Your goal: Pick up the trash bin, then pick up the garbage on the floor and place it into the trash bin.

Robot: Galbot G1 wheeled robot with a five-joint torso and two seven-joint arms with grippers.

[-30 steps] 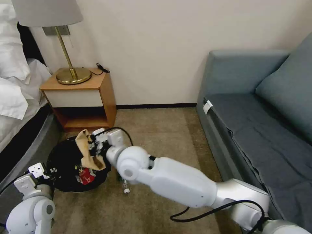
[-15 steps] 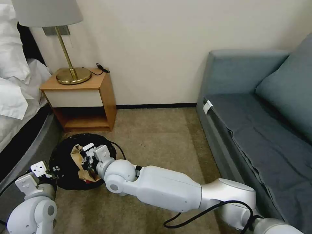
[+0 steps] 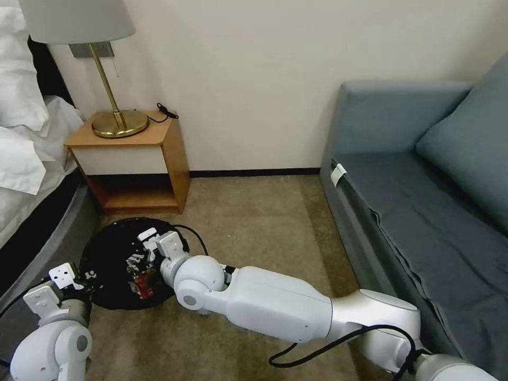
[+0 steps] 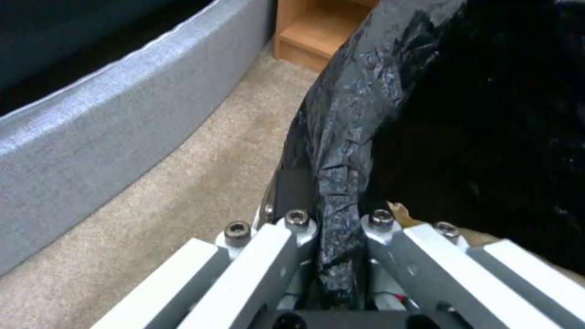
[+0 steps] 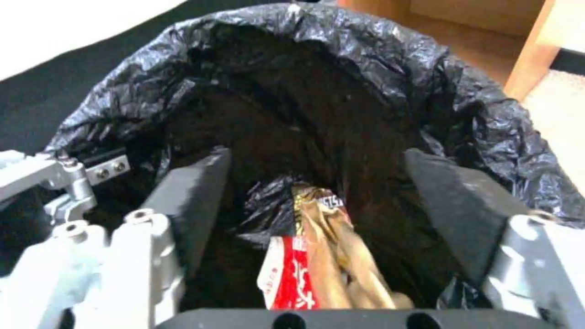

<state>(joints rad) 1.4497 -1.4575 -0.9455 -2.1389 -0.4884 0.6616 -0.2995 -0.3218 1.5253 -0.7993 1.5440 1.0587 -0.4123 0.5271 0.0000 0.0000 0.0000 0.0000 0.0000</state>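
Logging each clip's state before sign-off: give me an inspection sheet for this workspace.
Surface: beige carpet.
Job's things: trash bin on the carpet, black liner over its rim; brown paper bag and red-and-white wrapper inside.
Clutter: nothing seen.
Grippers: left gripper shut on the bin's rim; right gripper open above the bin's mouth.
Cables: black cable looped on the right arm.
Surroundings: nightstand with lamp, bed, grey sofa.
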